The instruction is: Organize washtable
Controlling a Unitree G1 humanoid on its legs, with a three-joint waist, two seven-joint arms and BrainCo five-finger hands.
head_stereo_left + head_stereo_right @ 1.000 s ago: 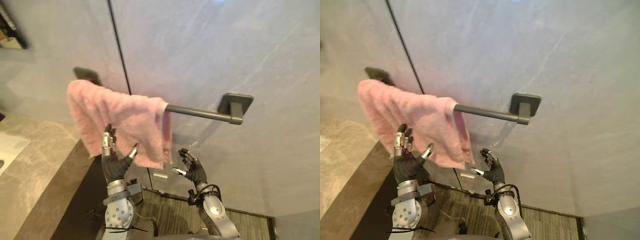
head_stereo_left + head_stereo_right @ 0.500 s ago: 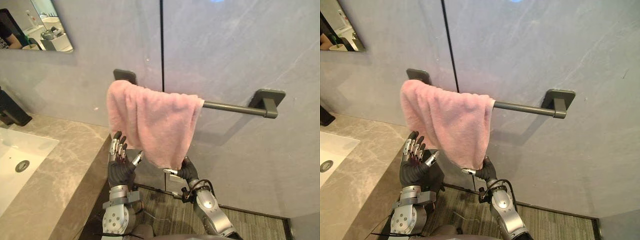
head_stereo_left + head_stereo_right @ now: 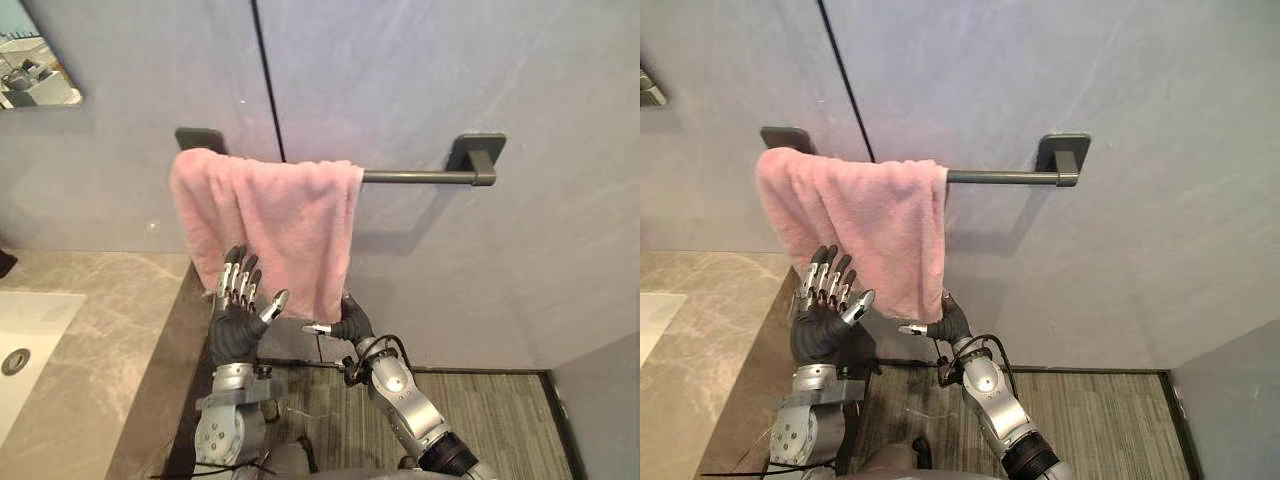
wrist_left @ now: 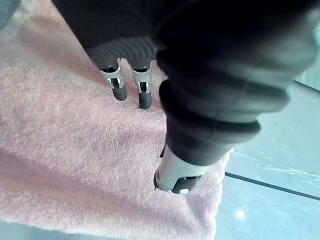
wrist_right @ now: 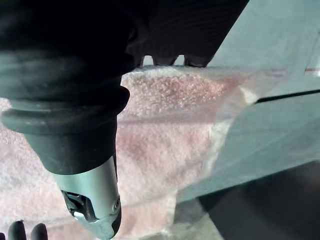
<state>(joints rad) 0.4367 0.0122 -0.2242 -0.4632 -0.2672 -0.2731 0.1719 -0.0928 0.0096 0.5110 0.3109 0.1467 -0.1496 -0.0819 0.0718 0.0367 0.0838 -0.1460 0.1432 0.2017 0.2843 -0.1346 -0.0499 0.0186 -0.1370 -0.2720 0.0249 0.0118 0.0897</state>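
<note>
Pink towel (image 3: 270,225) draped over a wall-mounted towel bar (image 3: 415,177), both robot hands at its lower part.

The stone tabletop (image 3: 90,340) with its white sink (image 3: 25,330) lies at the left. Just beside its end, the left robot hand (image 3: 237,325) is raised and spread, its straight fingers (image 4: 118,86) touching the towel's front. The towel hangs over the bar's left half. The right robot hand (image 3: 350,322) sits at the towel's lower right corner; whether it pinches the cloth cannot be told.
</note>
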